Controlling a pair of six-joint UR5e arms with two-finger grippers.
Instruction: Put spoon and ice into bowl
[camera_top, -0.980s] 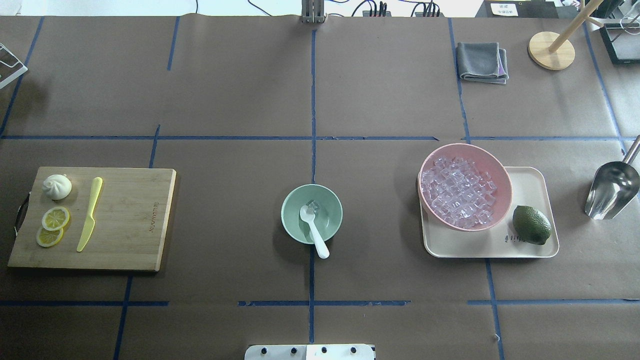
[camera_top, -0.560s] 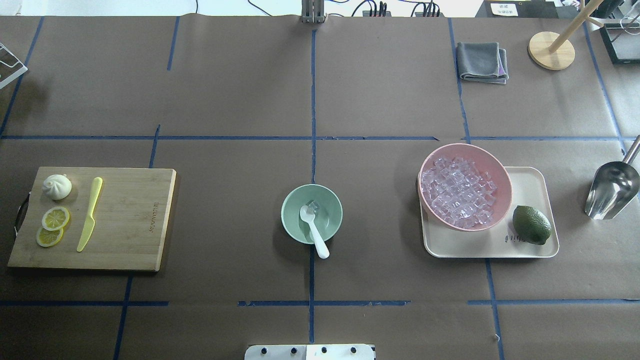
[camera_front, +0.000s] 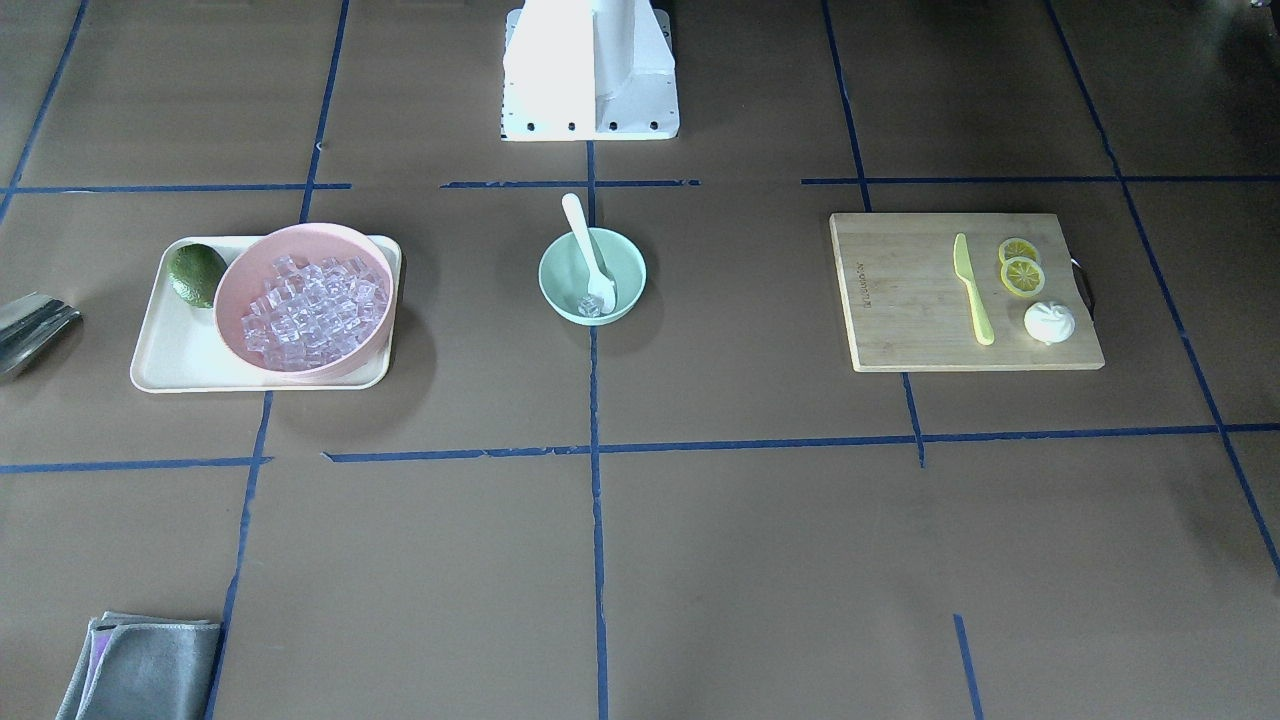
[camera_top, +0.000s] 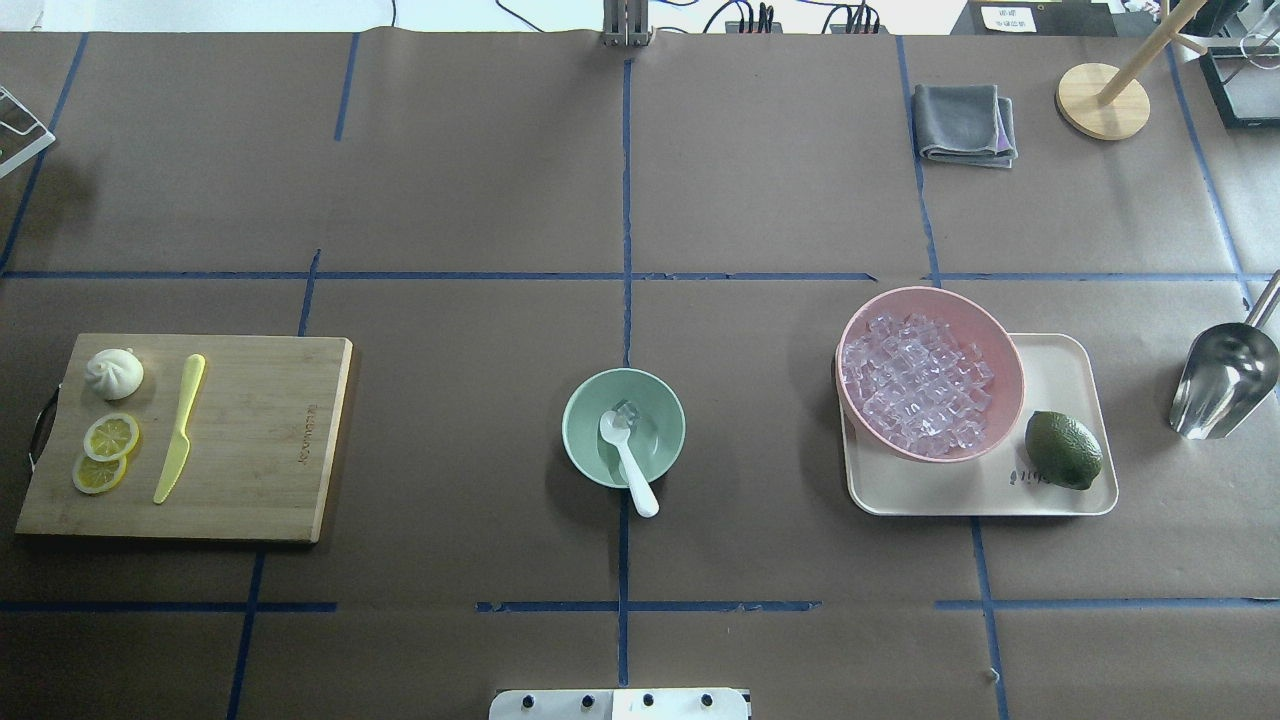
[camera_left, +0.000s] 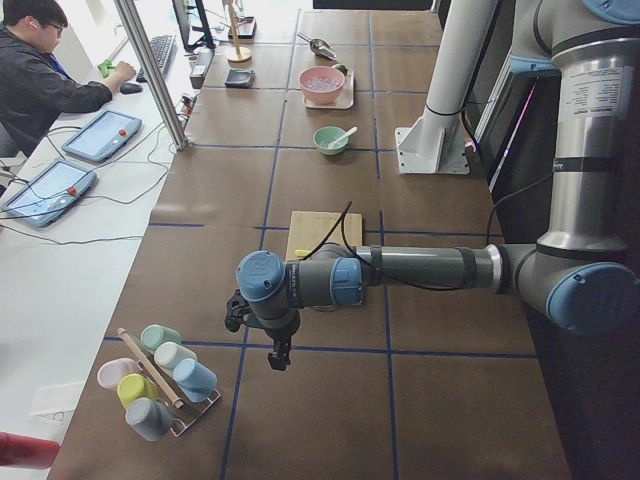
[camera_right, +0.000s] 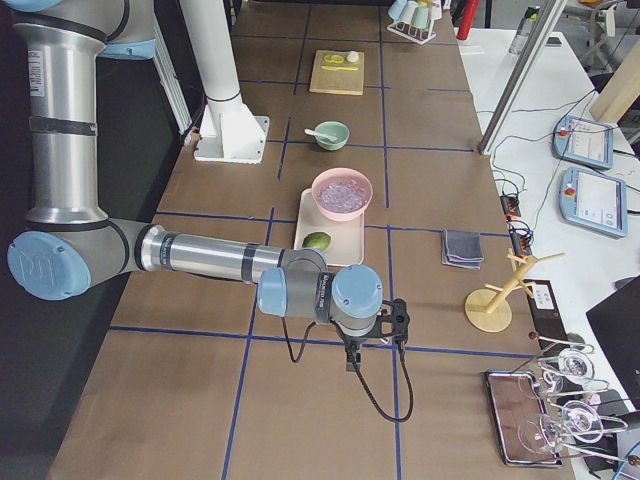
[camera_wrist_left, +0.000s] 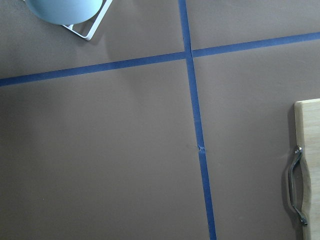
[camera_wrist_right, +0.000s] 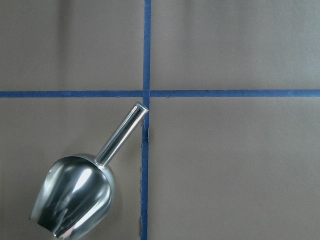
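The mint-green bowl (camera_top: 580, 400) stands at the table's middle, also in the front view (camera_front: 557, 285). The white spoon (camera_top: 630, 465) lies in it, scoop inside, handle over the near rim. One clear ice cube (camera_top: 626, 409) sits in the bowl beside the scoop. Many more ice cubes (camera_top: 915, 385) fill the pink bowl (camera_top: 1008, 352) to the right. My left gripper (camera_left: 279, 355) hangs over the table's far left end and my right gripper (camera_right: 352, 360) over its far right end. Both show only in the side views, so I cannot tell whether they are open or shut.
The pink bowl and an avocado (camera_top: 1063, 450) sit on a cream tray (camera_top: 1060, 370). A metal scoop (camera_top: 1222, 378) lies further right. A cutting board (camera_top: 270, 440) at left carries a yellow-green knife (camera_top: 178, 430), a bun (camera_top: 113, 373) and lemon slices (camera_top: 108, 440). A grey cloth (camera_top: 962, 123) lies at back right.
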